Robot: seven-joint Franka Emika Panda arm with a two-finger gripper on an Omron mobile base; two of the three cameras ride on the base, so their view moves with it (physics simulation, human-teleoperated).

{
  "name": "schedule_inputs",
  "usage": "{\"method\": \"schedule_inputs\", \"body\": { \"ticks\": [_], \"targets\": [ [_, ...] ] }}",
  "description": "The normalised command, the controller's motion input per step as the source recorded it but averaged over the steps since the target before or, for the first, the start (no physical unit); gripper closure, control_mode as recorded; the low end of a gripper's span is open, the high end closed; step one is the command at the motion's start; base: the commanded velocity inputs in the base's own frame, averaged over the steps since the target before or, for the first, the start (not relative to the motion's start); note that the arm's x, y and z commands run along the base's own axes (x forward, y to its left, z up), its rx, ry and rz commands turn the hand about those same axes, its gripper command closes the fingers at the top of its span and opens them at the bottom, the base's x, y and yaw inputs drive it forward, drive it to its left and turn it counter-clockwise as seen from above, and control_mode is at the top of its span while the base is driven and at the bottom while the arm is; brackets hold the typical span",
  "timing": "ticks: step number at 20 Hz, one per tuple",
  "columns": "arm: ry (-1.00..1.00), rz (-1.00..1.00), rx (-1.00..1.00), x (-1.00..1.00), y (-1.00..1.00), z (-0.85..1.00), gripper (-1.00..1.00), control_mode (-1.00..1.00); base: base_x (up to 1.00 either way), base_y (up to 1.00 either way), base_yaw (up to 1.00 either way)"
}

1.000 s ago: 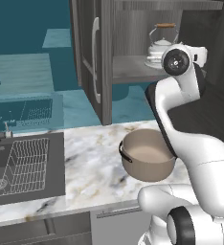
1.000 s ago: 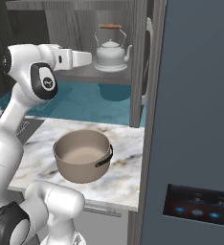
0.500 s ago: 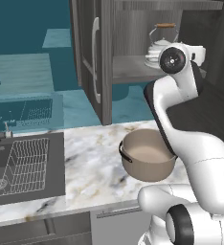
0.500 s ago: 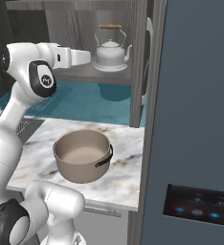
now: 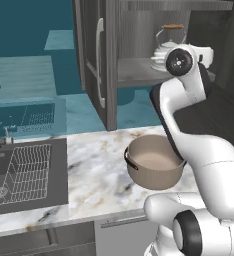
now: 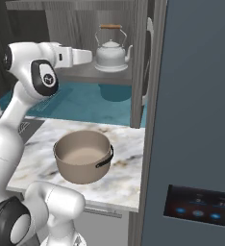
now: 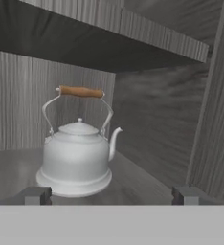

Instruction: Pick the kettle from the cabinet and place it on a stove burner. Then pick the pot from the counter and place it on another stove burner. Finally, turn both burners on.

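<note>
The silvery kettle (image 7: 75, 158) with its brown wooden grip stands upright on the grey shelf (image 7: 142, 179) inside the dark cabinet (image 5: 96, 60). My gripper (image 7: 111, 196) is open and level with the kettle, a short way in front of it. Its fingertips (image 7: 37, 195) stand wide apart with nothing between them. From the right base view, my hand (image 6: 76, 55) reaches toward the kettle (image 6: 112, 53) from the left without touching it. The tan pot (image 5: 154, 162) sits on the marble counter (image 5: 94, 180) below, also seen as the pot (image 6: 83, 153). The stove burners are out of view.
The open cabinet door (image 5: 101, 65) with its long silver handle hangs left of the shelf. A dark sink (image 5: 24, 170) with a wire rack lies at the counter's left end. A tall grey-blue panel (image 6: 196, 120) walls off the right side.
My arm has risen slightly and the hand has edged a little closer to the kettle. The kettle and pot have not moved.
</note>
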Motion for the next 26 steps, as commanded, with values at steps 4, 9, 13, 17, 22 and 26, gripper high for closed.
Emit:
{"method": "schedule_inputs", "body": {
  "ticks": [4, 9, 13, 17, 22, 26],
  "targets": [
    [0.00, -0.03, -0.03, 0.30, 0.07, 0.00, -1.00, -1.00, 0.00, 0.00, 0.00],
    [0.00, -0.06, -0.06, 0.29, 0.10, 0.00, -1.00, -1.00, 0.00, 0.00, 0.00],
    [0.00, -0.07, -0.05, 0.22, 0.07, 0.00, -1.00, -1.00, 0.00, 0.00, 0.00],
    [0.00, -0.08, 0.00, 0.06, 0.00, 0.00, -1.00, -1.00, 0.00, 0.00, 0.00],
    [0.00, -0.09, 0.00, 0.04, -0.02, 0.00, -1.00, -1.00, 0.00, 0.00, 0.00],
    [0.00, -0.05, 0.00, 0.02, -0.02, 0.00, -1.00, -1.00, 0.00, 0.00, 0.00]
  ]
}}
